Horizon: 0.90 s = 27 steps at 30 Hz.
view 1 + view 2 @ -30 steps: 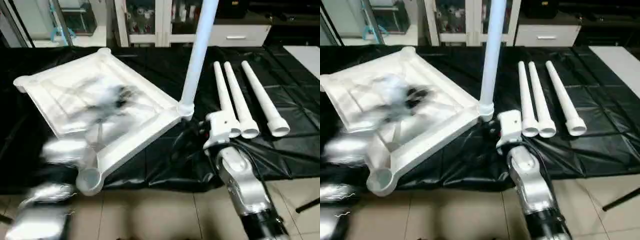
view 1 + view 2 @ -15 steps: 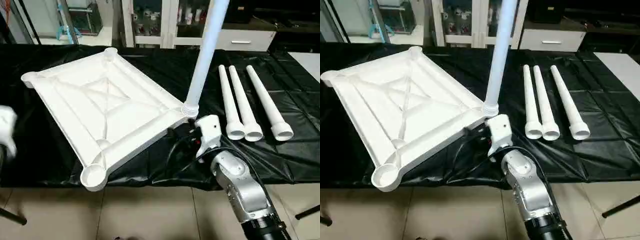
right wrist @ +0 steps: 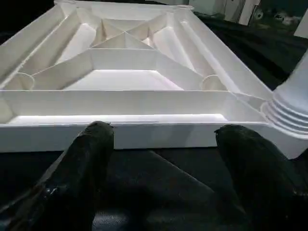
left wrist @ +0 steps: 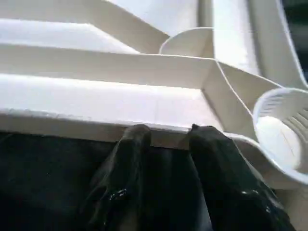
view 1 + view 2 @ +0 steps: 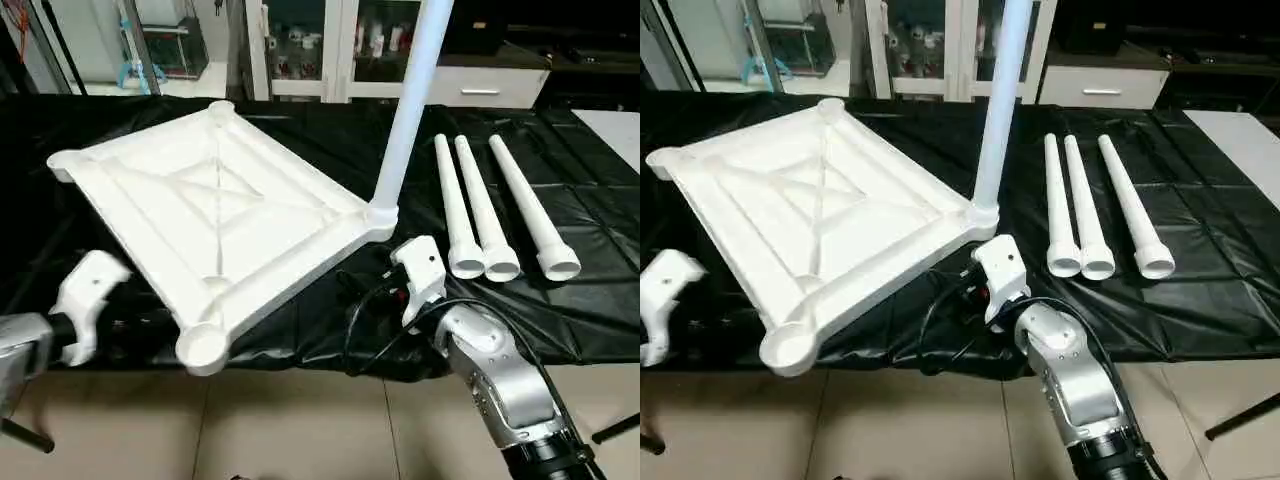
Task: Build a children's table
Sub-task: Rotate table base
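Upside down on the black-covered surface point(image 5: 600, 300): the white tabletop point(image 5: 215, 215), ribbed underside up, turned at an angle, its near corner socket point(image 5: 203, 345) jutting past the front edge of the surface. Standing upright in the right-hand corner socket: one white leg point(image 5: 410, 100), running up out of the head views. Lying side by side to the right of it, well apart from the tabletop: three more legs point(image 5: 497, 208), wide ends toward the robot. At the near left side of the tabletop, low by the surface's front edge: the left gripper point(image 4: 166, 137), black fingers point(image 4: 132, 144) partly spread with a narrow gap, tips right up against the tabletop's outer rim beside the empty near socket, pinching nothing; actual contact with the rim impossible to tell. Just in front of the fitted leg's corner: the right gripper point(image 3: 163, 132), fingers spread wide, empty, pointing at the tabletop's short side wall and apart from it. Behind the surface: white cabinets point(image 5: 340, 50) with glass doors.
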### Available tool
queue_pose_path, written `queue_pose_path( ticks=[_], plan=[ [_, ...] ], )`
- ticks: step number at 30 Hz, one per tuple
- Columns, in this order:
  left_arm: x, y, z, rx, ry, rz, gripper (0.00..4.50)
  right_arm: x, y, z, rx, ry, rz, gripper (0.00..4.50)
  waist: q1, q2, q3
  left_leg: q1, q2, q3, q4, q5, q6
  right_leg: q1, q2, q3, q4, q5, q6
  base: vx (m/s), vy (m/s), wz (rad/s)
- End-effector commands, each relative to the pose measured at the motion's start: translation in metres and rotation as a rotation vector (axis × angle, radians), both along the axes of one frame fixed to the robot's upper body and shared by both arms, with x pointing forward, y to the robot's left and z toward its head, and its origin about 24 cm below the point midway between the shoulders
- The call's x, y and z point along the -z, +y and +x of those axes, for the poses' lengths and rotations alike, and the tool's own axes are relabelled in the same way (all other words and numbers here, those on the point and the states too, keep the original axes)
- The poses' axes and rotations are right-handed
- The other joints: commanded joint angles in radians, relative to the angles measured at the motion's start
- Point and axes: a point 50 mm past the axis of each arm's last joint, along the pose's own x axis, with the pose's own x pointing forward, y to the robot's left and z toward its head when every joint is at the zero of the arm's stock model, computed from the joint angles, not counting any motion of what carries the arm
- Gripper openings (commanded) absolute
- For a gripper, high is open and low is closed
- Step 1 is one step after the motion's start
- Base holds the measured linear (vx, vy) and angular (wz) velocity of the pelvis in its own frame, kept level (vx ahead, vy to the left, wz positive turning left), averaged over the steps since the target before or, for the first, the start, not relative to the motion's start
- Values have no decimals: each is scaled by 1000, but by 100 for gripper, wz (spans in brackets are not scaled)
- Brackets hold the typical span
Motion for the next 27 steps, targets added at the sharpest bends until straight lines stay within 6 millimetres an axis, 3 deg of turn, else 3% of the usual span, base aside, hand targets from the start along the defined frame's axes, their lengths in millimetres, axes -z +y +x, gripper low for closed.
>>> queue_pose_path(
  ticks=[1,6,7,9,12,22,27],
  plan=[
    [10,-17,4,33,17,15,182,-4,1,1,2,-15,-12,374,-8,21,-48,34,50,-27,-92,-399,-70,12,-45,47,-77,-327,-142,0,0,0],
    [19,-49,30,29,-55,-19,182,-5,-3,6,54,-24,-23,374,-5,13,-50,31,47,-29,-89,-384,-67,17,-46,46,-80,-345,-128,0,0,0],
    [21,-55,34,37,-61,-21,182,-6,-4,7,57,-24,-23,374,-8,11,-52,21,47,-33,-90,-370,-65,26,-50,46,-77,-342,-124,0,0,0],
    [22,-65,40,44,-69,-23,182,-6,-5,7,63,-26,-25,374,-9,11,-53,18,46,-33,-89,-358,-61,27,-50,45,-78,-343,-116,0,0,0],
    [26,-84,53,49,-95,-26,182,-7,-8,8,83,-33,-35,374,-9,9,-56,21,45,-28,-83,-328,-47,24,-48,46,-80,-311,-124,0,0,0],
    [49,-149,72,59,-158,-41,182,-14,-26,16,280,-54,8,374,-5,8,-69,8,45,-28,-70,-205,-7,44,-51,41,-62,-130,-172,0,0,0],
    [50,-175,81,-22,-221,-89,182,-16,-30,17,343,-50,32,374,-5,3,-68,8,46,-27,-68,-212,15,47,-53,40,-68,-136,-186,0,0,0]
  ],
)
